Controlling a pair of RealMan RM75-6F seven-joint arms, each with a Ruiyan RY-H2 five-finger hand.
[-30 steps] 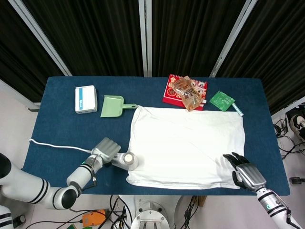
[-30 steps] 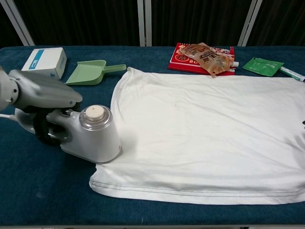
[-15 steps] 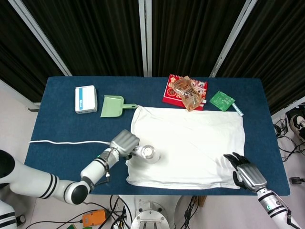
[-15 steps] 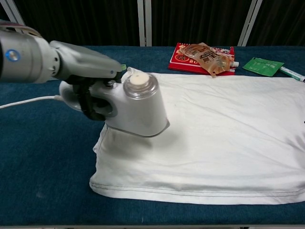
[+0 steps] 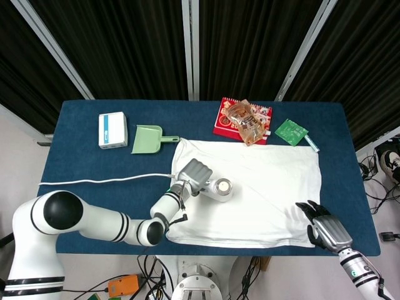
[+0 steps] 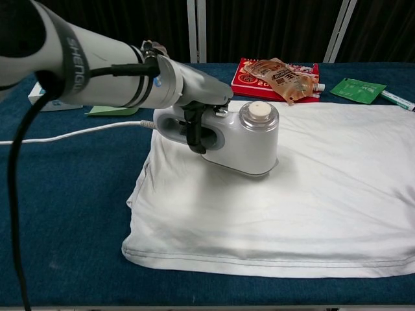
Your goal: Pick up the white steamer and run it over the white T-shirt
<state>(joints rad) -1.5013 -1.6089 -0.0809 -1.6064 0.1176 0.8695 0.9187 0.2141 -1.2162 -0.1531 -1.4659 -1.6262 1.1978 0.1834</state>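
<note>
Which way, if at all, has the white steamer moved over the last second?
Yes. The white steamer, gripped by the left hand, moved from the T-shirt's left edge rightward onto the cloth, toward the red packet.

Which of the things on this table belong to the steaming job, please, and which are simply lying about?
Part of the job:
- white steamer, held by the left hand
- white T-shirt, spread flat under it
- steamer's white cord

Lying about:
- white box
- green dustpan
- red packet with a brown pouch on it
- green sachet
</note>
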